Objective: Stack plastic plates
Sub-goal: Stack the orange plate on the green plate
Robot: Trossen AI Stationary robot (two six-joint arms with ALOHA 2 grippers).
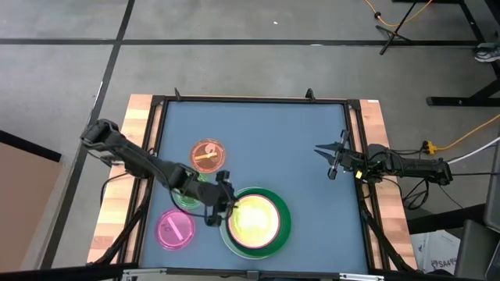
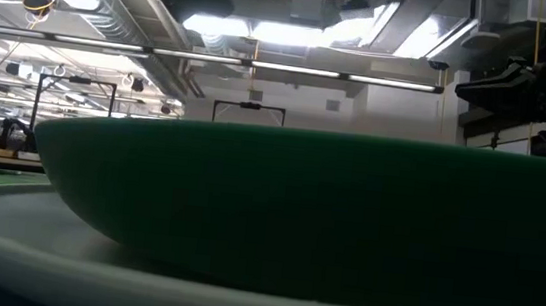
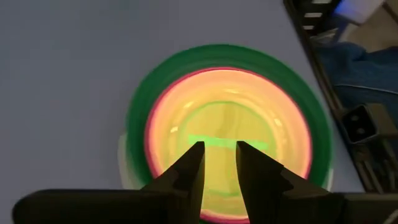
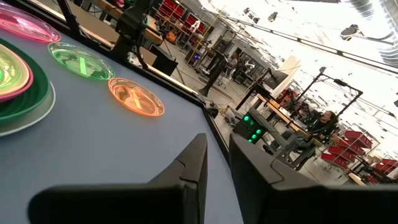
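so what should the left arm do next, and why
Probably lift the left tool off the stack and swing to the small green plate beside it: the tool looks empty, and that plate lies nearest, still unstacked.

Both arms are dark, nearly black, built of slender tubular links joined by thicker, blocky joints. The left tool (image 1: 218, 204) ends in two flat, matte black fingers (image 3: 186, 177) that taper to blunt tips, with stepped shoulders at their base. The right tool (image 1: 332, 158) carries the same pair of dark tapering fingers (image 4: 189, 168); a small yellow marking sits on the arm behind it.
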